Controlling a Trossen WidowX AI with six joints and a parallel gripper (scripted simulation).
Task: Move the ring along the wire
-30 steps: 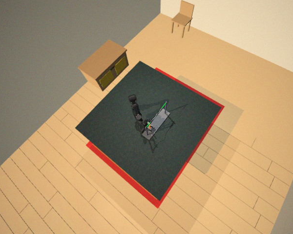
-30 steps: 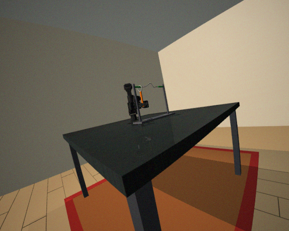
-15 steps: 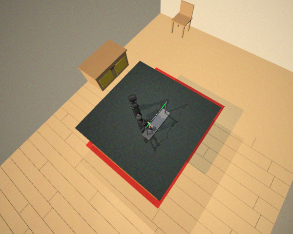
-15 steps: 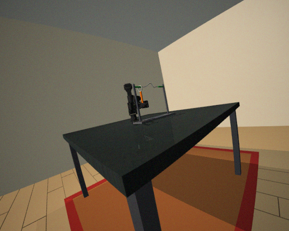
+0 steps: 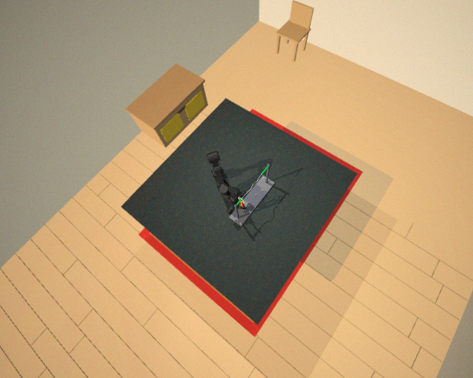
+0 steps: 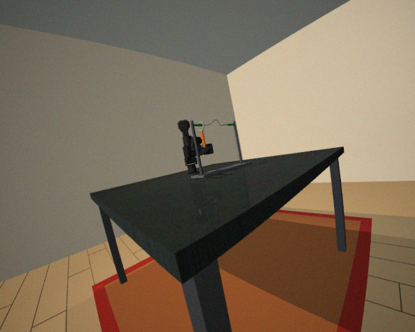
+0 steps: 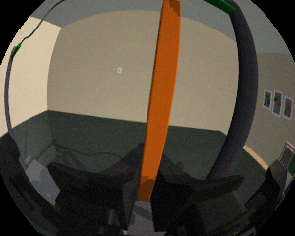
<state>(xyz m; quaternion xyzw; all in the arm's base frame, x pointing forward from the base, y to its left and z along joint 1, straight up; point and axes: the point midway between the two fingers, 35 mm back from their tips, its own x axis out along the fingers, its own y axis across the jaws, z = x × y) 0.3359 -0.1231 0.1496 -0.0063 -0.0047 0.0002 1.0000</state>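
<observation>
The ring (image 6: 203,127) is around the near green part (image 5: 239,202) (image 6: 196,124) (image 7: 220,5) of the wire, beside the near post (image 6: 197,150) (image 7: 247,74). Its orange handle (image 5: 241,204) (image 6: 203,138) (image 7: 164,74) points down, slightly tilted. My gripper (image 6: 205,146) (image 7: 147,147) is shut on the lower end of the handle. The ring is out of the wrist view. The grey wire (image 6: 215,120) (image 7: 39,25) curves across to the far green part (image 5: 265,169) (image 6: 230,124) (image 7: 16,49) at the other post (image 6: 238,142) (image 7: 8,98).
Both posts stand on a grey base plate (image 5: 258,196) on the dark table (image 5: 195,235) (image 6: 158,203). The arm (image 5: 218,176) (image 6: 187,146) stands on the cabinet's side of the base plate, and its gripper end is close to the near post.
</observation>
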